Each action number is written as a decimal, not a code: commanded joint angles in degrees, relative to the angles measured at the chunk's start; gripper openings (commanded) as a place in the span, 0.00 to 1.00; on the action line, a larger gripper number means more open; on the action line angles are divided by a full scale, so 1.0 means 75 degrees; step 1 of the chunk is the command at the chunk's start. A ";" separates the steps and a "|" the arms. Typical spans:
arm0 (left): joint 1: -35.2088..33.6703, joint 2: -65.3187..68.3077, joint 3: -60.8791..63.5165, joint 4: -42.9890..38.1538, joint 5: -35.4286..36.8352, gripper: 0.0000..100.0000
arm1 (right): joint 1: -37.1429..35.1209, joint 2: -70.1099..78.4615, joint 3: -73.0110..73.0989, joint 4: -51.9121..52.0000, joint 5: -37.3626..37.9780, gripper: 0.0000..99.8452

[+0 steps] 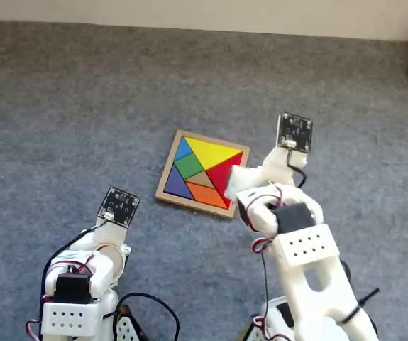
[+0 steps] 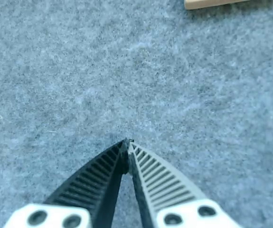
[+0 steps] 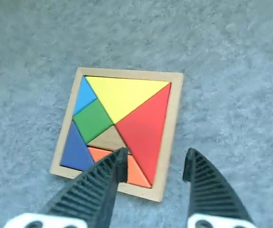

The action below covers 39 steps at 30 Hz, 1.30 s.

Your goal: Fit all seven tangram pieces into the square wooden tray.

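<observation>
The square wooden tray (image 1: 165,186) lies mid-table on the grey carpet. In it sit a yellow triangle (image 3: 122,95), a red triangle (image 3: 148,126), a light blue triangle (image 3: 85,95), a green square (image 3: 93,119), a dark blue triangle (image 3: 76,151), an orange piece (image 3: 136,172) and a tan triangle (image 3: 107,139), all flat and flush. My right gripper (image 3: 156,159) hovers open over the tray's near side, one finger above the orange piece, the other past the rim. My left gripper (image 2: 128,142) is shut and empty over bare carpet, with a tray corner (image 2: 212,4) far ahead.
Grey carpet surrounds the tray on all sides. The left arm (image 1: 94,259) stands at the lower left, well away from the tray. The right arm (image 1: 296,241) leans in from the lower right. A pale wall edge runs along the back.
</observation>
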 commanded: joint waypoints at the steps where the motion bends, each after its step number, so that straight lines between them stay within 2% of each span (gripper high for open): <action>1: -0.0064 -0.0381 0.0147 0.0035 -0.0082 0.01 | 0.0170 -0.0568 0.0076 -0.0029 0.0457 0.19; 6: -0.0064 -0.0381 0.0147 0.0035 -0.0082 0.01 | 0.0158 -0.0885 0.0229 -0.0029 0.0481 0.18; 11: -0.0064 -0.0381 0.0147 0.0035 -0.0082 0.01 | 0.0170 -0.0955 0.0381 -0.0615 0.0586 0.04; 14: -0.0064 -0.0381 0.0147 0.0035 -0.0082 0.01 | 0.0158 -0.0967 0.0721 -0.1096 0.1383 0.01; 21: -0.0064 -0.0381 0.0147 0.0035 -0.0082 0.01 | 0.0182 -0.0967 0.0838 -0.1307 0.1500 0.01; 25: -0.0064 -0.0381 0.0147 0.0035 -0.0082 0.01 | 0.0592 -0.1014 0.0838 -0.1295 0.1500 0.01; 30: -0.0064 -0.0381 0.0147 0.0035 -0.0082 0.01 | 0.1096 -0.2385 0.1061 -0.1178 0.1500 0.01; 39: -0.0064 -0.0381 0.0147 0.0035 -0.0082 0.01 | 0.1119 -0.5480 0.2925 -0.0920 0.1500 0.01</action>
